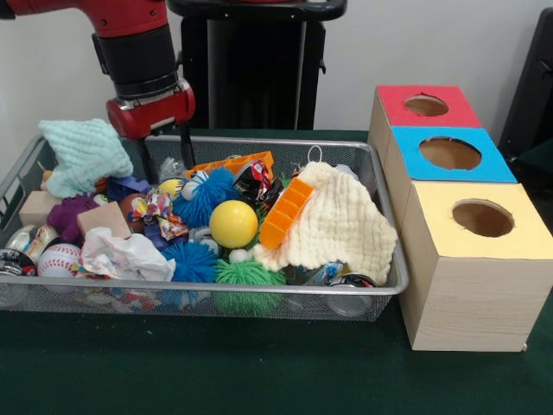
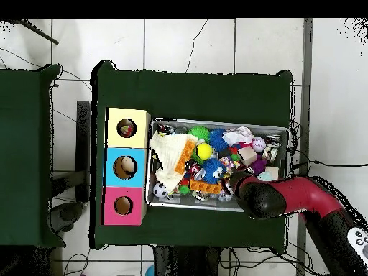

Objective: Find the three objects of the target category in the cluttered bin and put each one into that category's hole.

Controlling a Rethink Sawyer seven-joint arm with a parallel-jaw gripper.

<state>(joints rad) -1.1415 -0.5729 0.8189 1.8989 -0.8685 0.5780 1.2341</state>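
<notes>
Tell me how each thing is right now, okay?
Pincer: open, holding nothing, fingers down at the bin's back edge.
Wire bin: full of clutter.
Yellow ball: resting on top.
Cream cloth: draped over the pile.
Mint cloth: bunched at a corner.
Yellow-topped box: upright.

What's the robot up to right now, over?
Pincer open, empty, hanging over the wire basket's back corner. Three box holes wait beside it; the yellow box is nearest the front camera. Cream cloth covers part of the pile.
</notes>
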